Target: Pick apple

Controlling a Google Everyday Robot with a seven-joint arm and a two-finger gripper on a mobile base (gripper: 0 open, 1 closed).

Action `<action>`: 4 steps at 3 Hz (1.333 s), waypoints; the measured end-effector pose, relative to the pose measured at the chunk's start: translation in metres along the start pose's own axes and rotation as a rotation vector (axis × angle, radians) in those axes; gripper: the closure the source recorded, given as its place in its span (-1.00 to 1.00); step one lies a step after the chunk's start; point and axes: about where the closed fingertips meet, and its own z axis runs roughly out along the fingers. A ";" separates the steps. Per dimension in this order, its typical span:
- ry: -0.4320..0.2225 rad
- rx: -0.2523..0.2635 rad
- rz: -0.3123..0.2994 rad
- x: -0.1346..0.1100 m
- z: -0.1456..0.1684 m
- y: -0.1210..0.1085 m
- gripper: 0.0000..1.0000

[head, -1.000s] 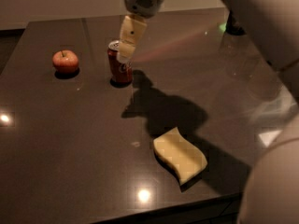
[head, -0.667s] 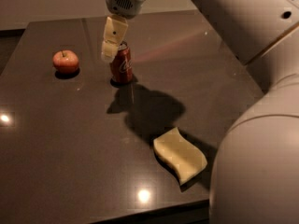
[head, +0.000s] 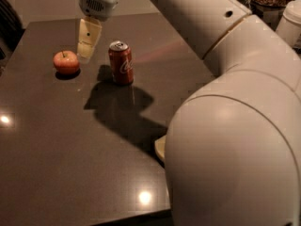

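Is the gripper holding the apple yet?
No, the apple rests on the table, while the gripper hangs between it and the cola can.

A red metal cola can [head: 121,62] stands upright on the dark glossy table [head: 70,164]. A pale yellow sponge [head: 160,148] lies front-right of this can. The gripper [head: 86,54] hangs just left of it.

Dim, warm overhead light. The dark glossy bench [head: 56,173] has two small specular hotspots, one near the front edge and one at the left edge. The arm [head: 225,102] is lit pale and throws a broad, soft shadow in front of the can [head: 121,62]. The hand [head: 87,48] hangs just right of the apple [head: 66,62] and is evenly lit. There's a tight dark shadow under the apple.
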 end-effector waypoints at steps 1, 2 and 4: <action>0.012 -0.007 0.025 -0.021 0.026 -0.001 -1.00; 0.030 -0.016 0.044 -0.030 0.048 -0.001 -1.00; 0.078 -0.022 0.090 -0.039 0.090 -0.009 -1.00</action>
